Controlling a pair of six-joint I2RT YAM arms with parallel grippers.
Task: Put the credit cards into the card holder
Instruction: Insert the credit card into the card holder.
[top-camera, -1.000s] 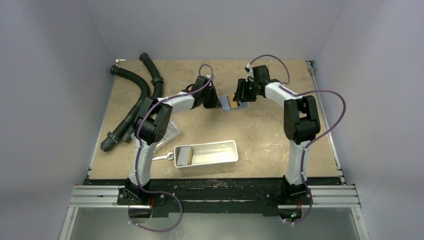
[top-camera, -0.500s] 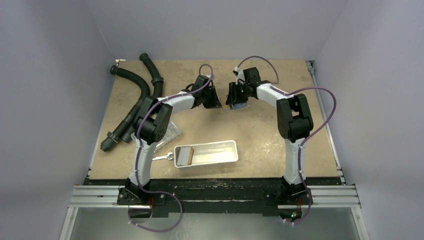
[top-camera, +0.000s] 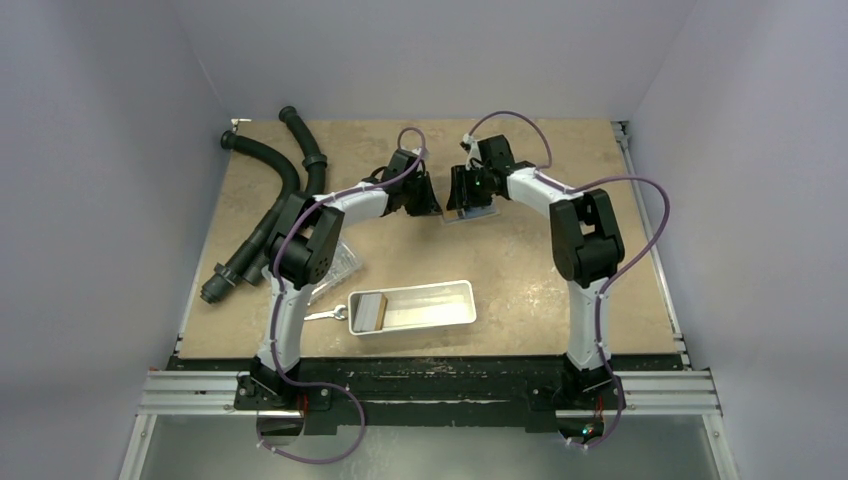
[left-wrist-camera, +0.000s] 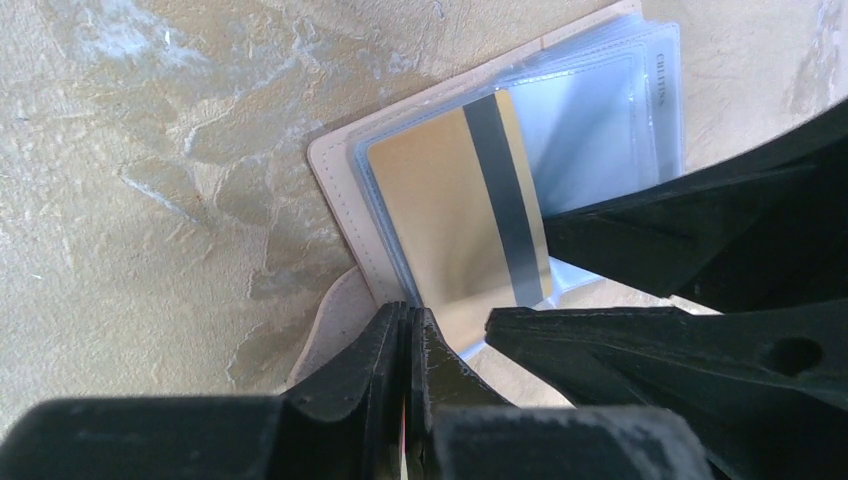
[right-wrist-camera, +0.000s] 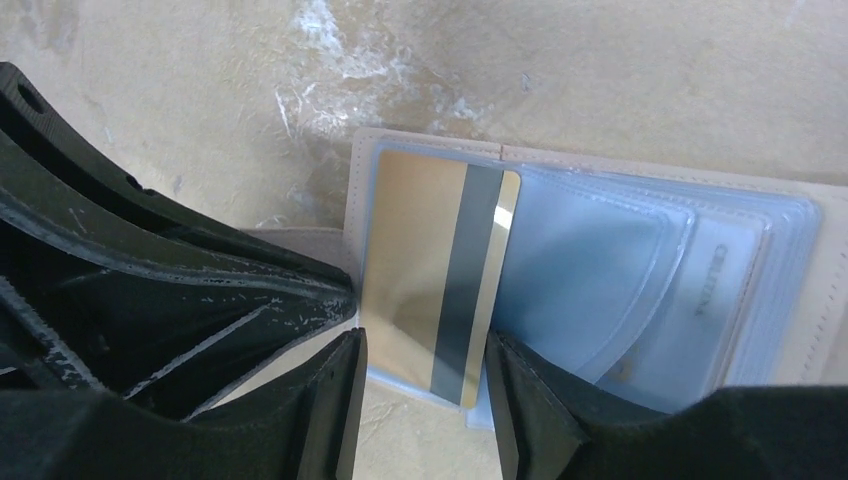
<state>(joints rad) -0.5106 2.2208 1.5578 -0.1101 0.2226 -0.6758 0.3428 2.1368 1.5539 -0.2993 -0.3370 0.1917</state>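
Only the wrist views show the gold card (right-wrist-camera: 440, 280), long axis upright, between the right hand's (right-wrist-camera: 425, 400) spread fingers, in the holder (right-wrist-camera: 640, 270) whose flap the left hand (left-wrist-camera: 405, 360) pinches.

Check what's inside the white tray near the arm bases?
The white tray holds a tan-brown card at its left end; the rest is empty. Whether more cards lie stacked under it cannot be seen.

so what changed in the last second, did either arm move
The right arm swung left, bringing its right gripper over the card holder, fingers either side of the gold card partly in a sleeve. The left gripper stayed shut on the holder's flap; tray, hoses and wrench unchanged.
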